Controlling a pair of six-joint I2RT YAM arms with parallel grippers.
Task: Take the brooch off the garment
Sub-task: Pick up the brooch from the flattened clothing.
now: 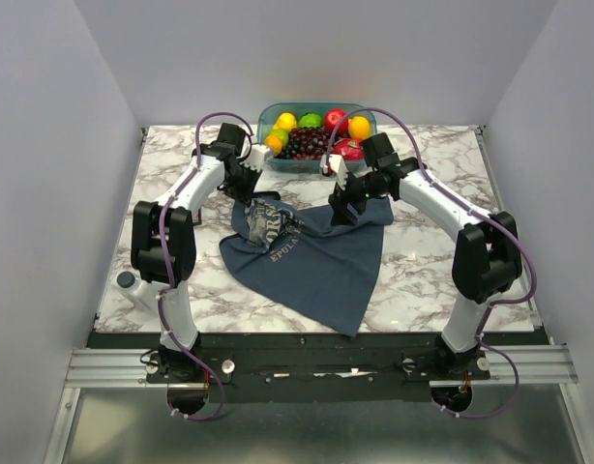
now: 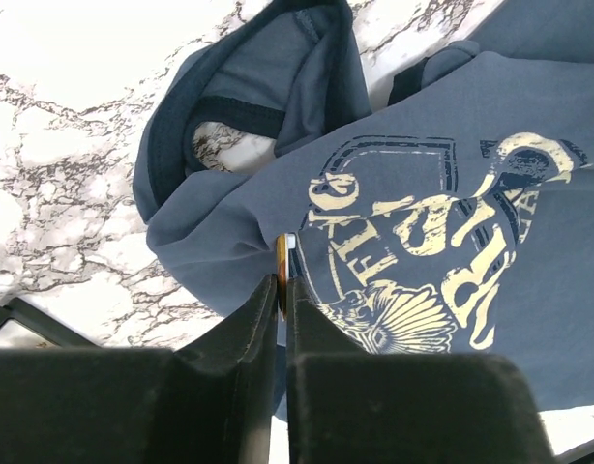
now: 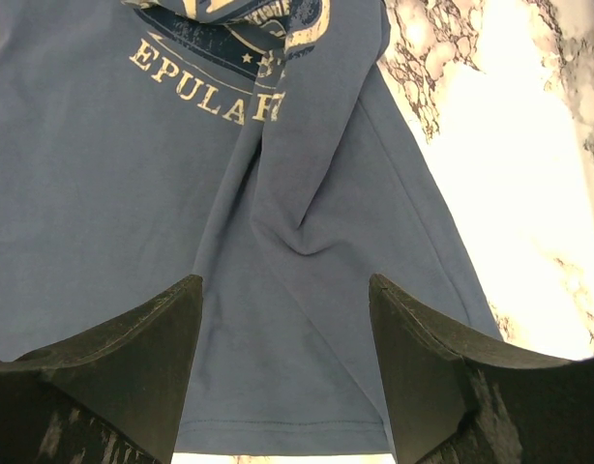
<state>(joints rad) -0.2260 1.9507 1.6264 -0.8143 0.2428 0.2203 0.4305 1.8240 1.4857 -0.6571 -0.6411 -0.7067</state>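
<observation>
The slate-blue garment point(image 1: 316, 256) lies crumpled on the marble table with its pale print facing up. In the left wrist view a thin gold brooch point(image 2: 281, 263) shows edge-on, pinched between the tips of my left gripper point(image 2: 282, 285). That gripper is shut on it, over the garment point(image 2: 229, 222) beside the print; whether the pin still sits in the cloth I cannot tell. My left gripper point(image 1: 247, 184) hangs above the shirt's far left corner. My right gripper point(image 1: 341, 201) stands open above the far right part, with plain cloth point(image 3: 133, 193) and the hem below the gap of its jaws point(image 3: 285, 285).
A teal bowl point(image 1: 268, 126) of fruit stands at the back of the table, just behind both grippers. A small grey round object point(image 1: 126, 280) sits at the table's left edge. White walls close in the left, right and back sides.
</observation>
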